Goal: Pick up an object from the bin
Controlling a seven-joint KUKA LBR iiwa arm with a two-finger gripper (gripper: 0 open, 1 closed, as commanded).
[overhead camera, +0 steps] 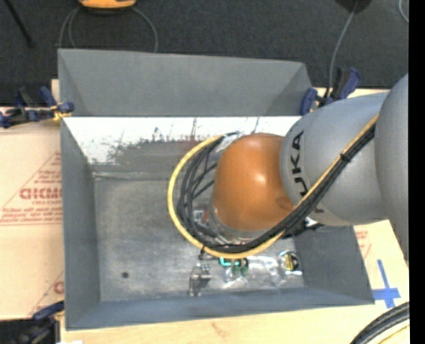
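1. Pincer. The pincer (208,236) is positioned low over the floor of the bin (76,213), just below the centre of the frame, and is directed downward. The orange cover (246,181) on the wrist hides most of it. Dark parts of it show at the cover's lower-left edge. Whether the pincer is spread or pressed together cannot be told.

2. Arm. A cable bundle (178,185), black with one yellow lead, loops from the wrist round the left and lower sides of the cover. The arm (348,163), a rounded grey casing, enters from the right of the frame and bends down into the bin.

3. Markings. Lettering (297,165) runs up the casing beside the cover. The letters "UKA" can be read.

4. Objects. The nearest things lie in the lower middle of the frame, along the foot of the bin wall.
- A small grey metallic piece (197,278) is directly below the pincer in the frame.
- To its right is a green piece (235,265) against crumpled clear wrapping (266,272).
- Further right is a round yellow-and-black thing (291,261).

What each of these is cannot be told.
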